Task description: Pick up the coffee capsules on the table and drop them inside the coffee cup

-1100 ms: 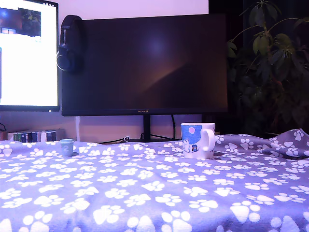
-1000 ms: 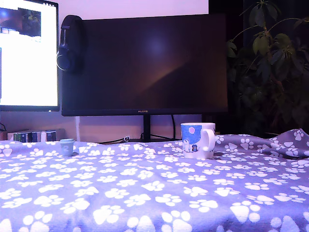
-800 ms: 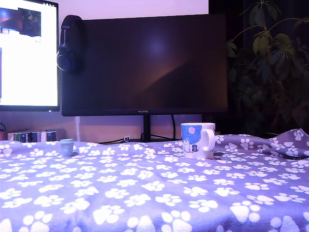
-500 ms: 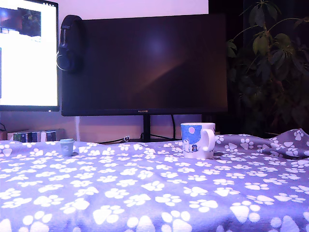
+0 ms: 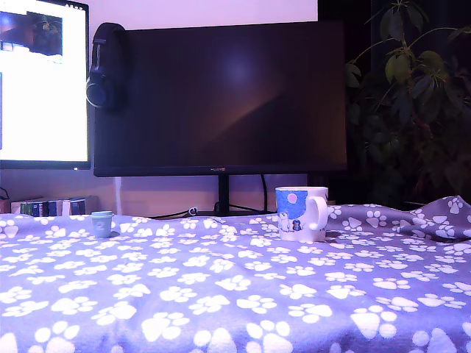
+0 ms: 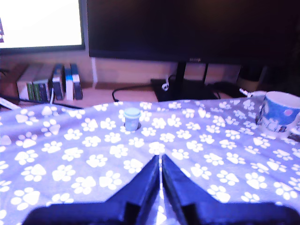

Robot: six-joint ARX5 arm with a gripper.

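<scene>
A pale teal coffee capsule (image 5: 101, 223) stands upright on the paw-print table (image 5: 221, 294), toward the exterior view's left and far back. The wrist view shows the same coffee capsule (image 6: 132, 118) a short way ahead of my gripper (image 6: 160, 159), slightly off its line. The dark fingers (image 6: 147, 180) are pressed together with only a thin slit between them and nothing held. The white coffee cup (image 5: 300, 213) with a blue picture panel stands upright to the exterior view's right of the capsule, handle to the right. The wrist view catches the coffee cup (image 6: 280, 114) at its edge. The exterior view does not show my gripper.
A large dark monitor (image 5: 221, 95) on a stand rises behind the table, with headphones (image 5: 107, 66) hung on its corner. A lit screen (image 5: 40, 81) stands at the exterior view's left and a leafy plant (image 5: 416, 88) at its right. Books (image 6: 51, 82) and cables (image 6: 136, 89) lie beyond the cloth.
</scene>
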